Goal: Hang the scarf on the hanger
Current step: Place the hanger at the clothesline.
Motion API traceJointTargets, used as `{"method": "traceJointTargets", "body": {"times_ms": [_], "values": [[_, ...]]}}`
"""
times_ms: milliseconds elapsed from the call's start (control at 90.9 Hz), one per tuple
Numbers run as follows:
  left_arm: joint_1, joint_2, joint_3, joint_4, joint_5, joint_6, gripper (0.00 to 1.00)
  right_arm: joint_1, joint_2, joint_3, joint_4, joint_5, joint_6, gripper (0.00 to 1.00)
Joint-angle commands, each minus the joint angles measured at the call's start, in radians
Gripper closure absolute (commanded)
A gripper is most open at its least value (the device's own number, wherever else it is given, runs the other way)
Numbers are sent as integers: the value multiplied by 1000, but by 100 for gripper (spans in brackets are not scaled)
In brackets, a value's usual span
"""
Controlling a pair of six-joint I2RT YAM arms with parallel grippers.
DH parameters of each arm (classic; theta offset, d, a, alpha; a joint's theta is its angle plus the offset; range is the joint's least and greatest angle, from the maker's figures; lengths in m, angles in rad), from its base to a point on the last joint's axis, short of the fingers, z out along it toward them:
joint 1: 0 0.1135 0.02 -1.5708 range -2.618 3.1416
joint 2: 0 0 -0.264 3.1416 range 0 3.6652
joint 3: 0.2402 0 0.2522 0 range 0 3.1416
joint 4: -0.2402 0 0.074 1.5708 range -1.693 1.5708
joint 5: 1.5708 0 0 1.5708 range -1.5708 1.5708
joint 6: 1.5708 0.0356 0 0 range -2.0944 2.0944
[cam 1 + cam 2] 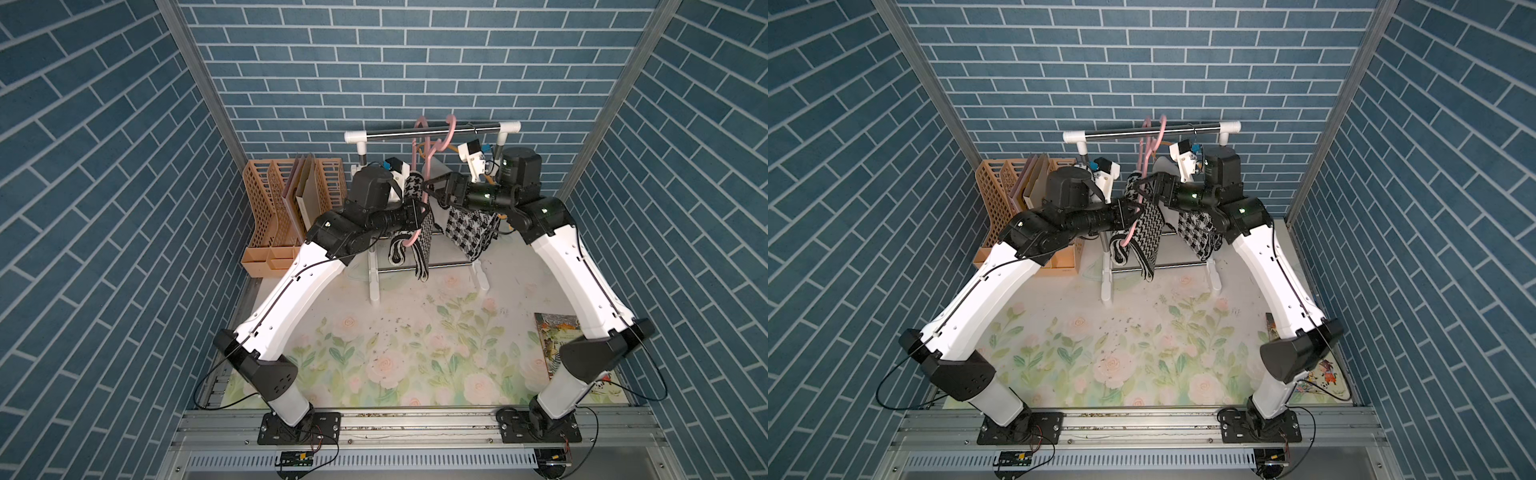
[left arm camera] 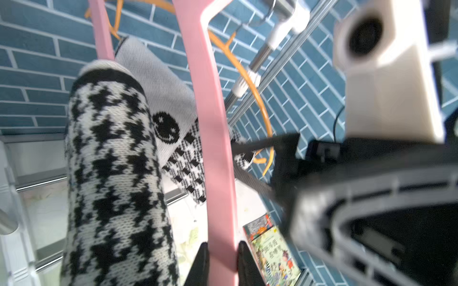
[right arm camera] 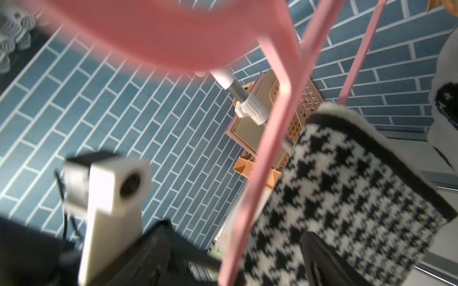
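The black-and-white houndstooth scarf [image 1: 424, 237] [image 1: 1148, 232] [image 2: 111, 161] [image 3: 347, 198] is draped over a thin pink bar and hangs below the rack's rod. My left gripper [image 2: 220, 244] [image 1: 417, 212] is shut on the broad arm of the pink hanger [image 2: 213, 123] [image 1: 428, 166] [image 3: 272, 148], one finger on each side. My right gripper [image 1: 432, 189] [image 3: 229, 237] is open beside the same hanger. One of its fingers [image 3: 312, 242] rests against the scarf, gripping nothing.
A second patterned cloth [image 1: 469, 230] [image 2: 173, 99] hangs on an orange hanger [image 2: 265, 116] to the right. The rack's rod [image 1: 432, 131] runs across the back. A tan file organiser [image 1: 286, 208] stands back left. A picture book [image 1: 555, 345] lies front right on the floral mat [image 1: 415, 353].
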State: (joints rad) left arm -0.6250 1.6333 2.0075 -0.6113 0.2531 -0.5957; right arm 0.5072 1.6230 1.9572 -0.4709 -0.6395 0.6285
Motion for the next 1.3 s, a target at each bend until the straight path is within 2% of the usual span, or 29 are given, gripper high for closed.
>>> {"method": "traceJointTargets", "body": {"times_ms": [0, 143, 286, 484, 660, 825, 1188, 1232, 1287], "values": [[49, -27, -21, 232, 67, -98, 100, 4, -174, -243, 163, -14, -129, 3], [77, -14, -22, 280, 79, -143, 100, 2, -380, -520, 310, 22, -167, 0], [98, 16, -16, 302, 91, -187, 100, 1, -477, -628, 333, 53, -181, 0], [115, 56, -23, 351, 119, -284, 100, 1, -502, -659, 311, 58, -161, 0], [118, -17, -247, 495, 119, -367, 100, 1, -514, -674, 329, 62, -139, 0], [118, -63, -367, 553, 117, -395, 100, 1, -519, -682, 316, 60, -138, 0], [176, -28, -422, 597, 183, -435, 100, 1, -534, -705, 308, 62, -133, 0], [181, -23, -429, 600, 194, -429, 84, 1, -538, -712, 304, 66, -134, 0], [182, -28, -444, 594, 198, -404, 48, 1, -543, -727, 297, 80, -139, 0]]}}
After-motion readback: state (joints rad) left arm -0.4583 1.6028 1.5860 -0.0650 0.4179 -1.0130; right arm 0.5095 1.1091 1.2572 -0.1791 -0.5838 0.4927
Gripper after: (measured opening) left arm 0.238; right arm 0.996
